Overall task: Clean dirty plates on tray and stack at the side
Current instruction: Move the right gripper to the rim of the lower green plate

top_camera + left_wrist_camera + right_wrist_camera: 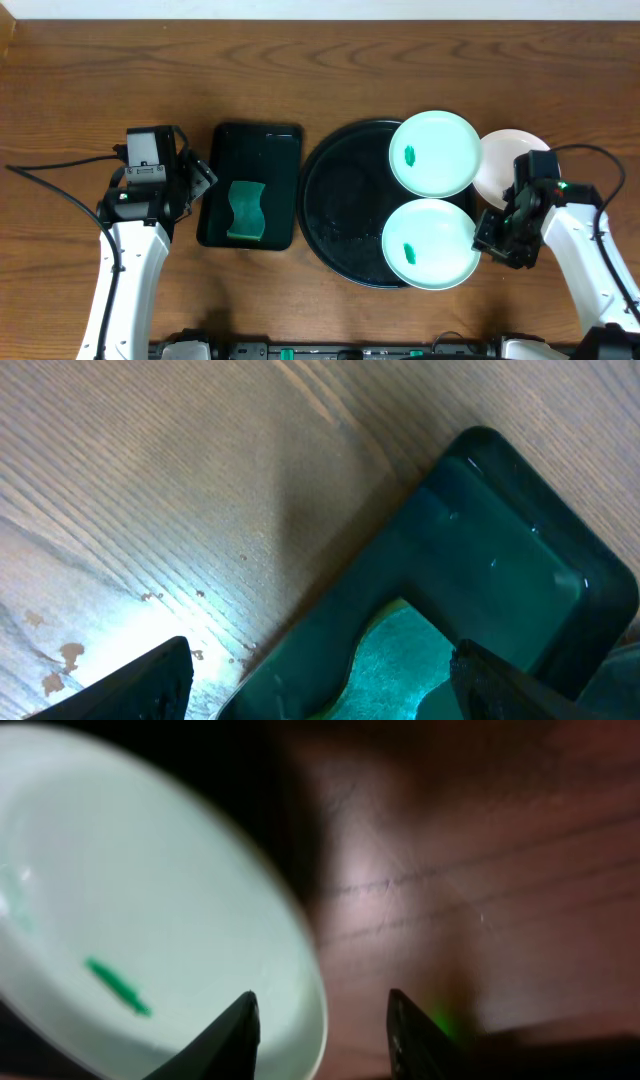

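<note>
Three plates (434, 152) — one round tray (340, 200), one rectangular tray (255, 150), one sponge (245, 212).

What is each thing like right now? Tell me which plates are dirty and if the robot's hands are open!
Far mint plate, on the round tray, green smear, dirty.
Near mint plate, on the round tray, green smear, dirty.
White plate, beside the round tray, partly hidden, no smear seen.
Sponge, lying in the rectangular tray.
Left gripper, open, empty.
Right gripper, fingers astride the Near mint plate's rim, grip unclear.
</note>
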You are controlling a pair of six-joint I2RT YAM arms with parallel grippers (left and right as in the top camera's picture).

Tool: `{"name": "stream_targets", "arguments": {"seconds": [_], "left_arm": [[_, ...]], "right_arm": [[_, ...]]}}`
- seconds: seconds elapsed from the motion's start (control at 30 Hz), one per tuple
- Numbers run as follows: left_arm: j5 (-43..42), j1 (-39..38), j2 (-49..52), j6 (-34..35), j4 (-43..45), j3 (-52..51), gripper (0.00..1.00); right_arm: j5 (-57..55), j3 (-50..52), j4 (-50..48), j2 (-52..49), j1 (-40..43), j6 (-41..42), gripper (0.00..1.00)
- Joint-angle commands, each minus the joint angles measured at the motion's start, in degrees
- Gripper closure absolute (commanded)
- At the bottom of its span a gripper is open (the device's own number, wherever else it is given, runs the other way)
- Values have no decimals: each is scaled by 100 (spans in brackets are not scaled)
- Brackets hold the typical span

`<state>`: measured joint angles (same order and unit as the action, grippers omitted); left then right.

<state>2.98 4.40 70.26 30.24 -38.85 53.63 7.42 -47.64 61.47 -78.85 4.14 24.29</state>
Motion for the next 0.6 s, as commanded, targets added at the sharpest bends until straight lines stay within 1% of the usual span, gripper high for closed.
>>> {"name": "stream_targets", "arguments": {"seconds": [0.0,0.1,0.17,0.33,0.57], "left_arm": [[28,17,-17,48,-15,122,17],[28,20,-17,48,-15,122,17],[28,17,-17,48,-15,122,17],[28,17,-17,48,-17,122,17],[28,17,-17,48,-15,122,17]], "right_arm": [[-111,339,-291,20,-50,313,63],[136,570,-603,20,-50,310,65],[264,656,-708,20,-50,313,70],[363,673,-728,20,-50,310,99],[1670,673,-1021,20,-162,328,99]]}}
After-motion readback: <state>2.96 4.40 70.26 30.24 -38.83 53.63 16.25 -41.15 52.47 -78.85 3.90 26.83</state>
